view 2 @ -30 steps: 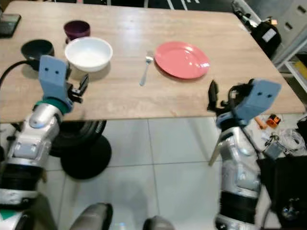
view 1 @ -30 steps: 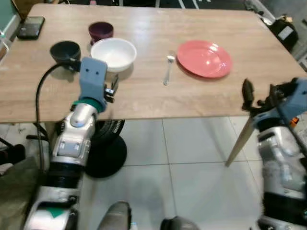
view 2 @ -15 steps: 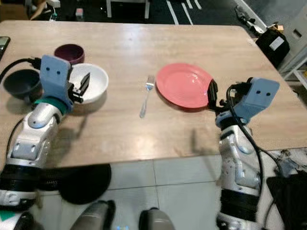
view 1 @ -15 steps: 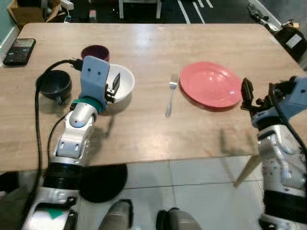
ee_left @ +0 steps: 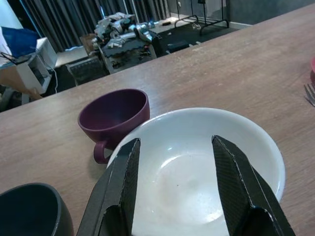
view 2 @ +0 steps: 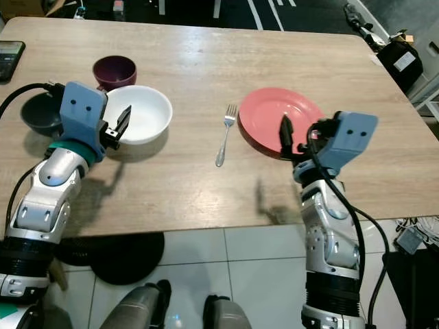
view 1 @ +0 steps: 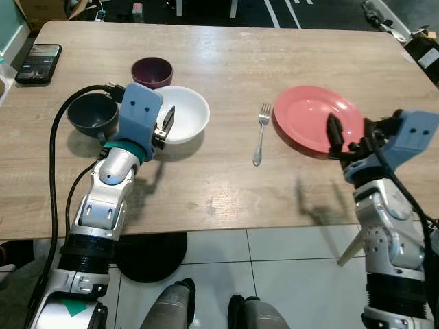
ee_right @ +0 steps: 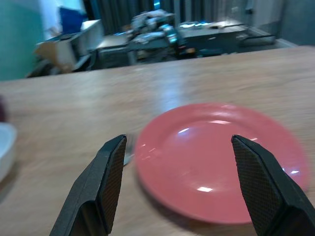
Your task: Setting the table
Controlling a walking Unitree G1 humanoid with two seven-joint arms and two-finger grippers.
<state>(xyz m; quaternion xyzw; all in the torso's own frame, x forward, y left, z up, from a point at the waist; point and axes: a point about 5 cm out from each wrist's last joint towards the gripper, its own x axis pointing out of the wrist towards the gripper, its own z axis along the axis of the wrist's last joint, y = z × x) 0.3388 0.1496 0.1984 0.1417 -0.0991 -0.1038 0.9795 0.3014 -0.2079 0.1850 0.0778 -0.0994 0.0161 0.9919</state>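
Nearest, over the near part of the wooden table [view 1: 206,192], both arms are raised. The left gripper [view 1: 167,122] hangs at the near left rim of the white bowl [view 1: 185,122], its two black fingers [ee_left: 125,189] spread apart with the bowl's hollow between them, holding nothing. On the right, the right gripper [view 2: 287,137] hovers at the near edge of the pink plate [view 2: 278,127], its fingers [ee_right: 106,182] spread wide and empty, the plate lying flat between them in the wrist view.

Between bowl and plate lies a fork [view 1: 259,133], tines pointing far, just left of the plate and not touching it. Left of the bowl sits a dark grey cup [view 1: 89,115], close to it, and just beyond the bowl a purple cup [view 1: 152,70], nearly touching its far rim. At the far left edge lies a phone [view 1: 38,53].

The step in hand looks like taking hold of the bowl and plate to arrange a place setting. To do it well, the left gripper should drop one finger inside the bowl's rim and one outside, then pinch the wall firmly. The right gripper needs to come in low and level so one finger slides under the plate's lip; the plate is shallow and may skid away. Lift the bowl straight up, clear of both cups.
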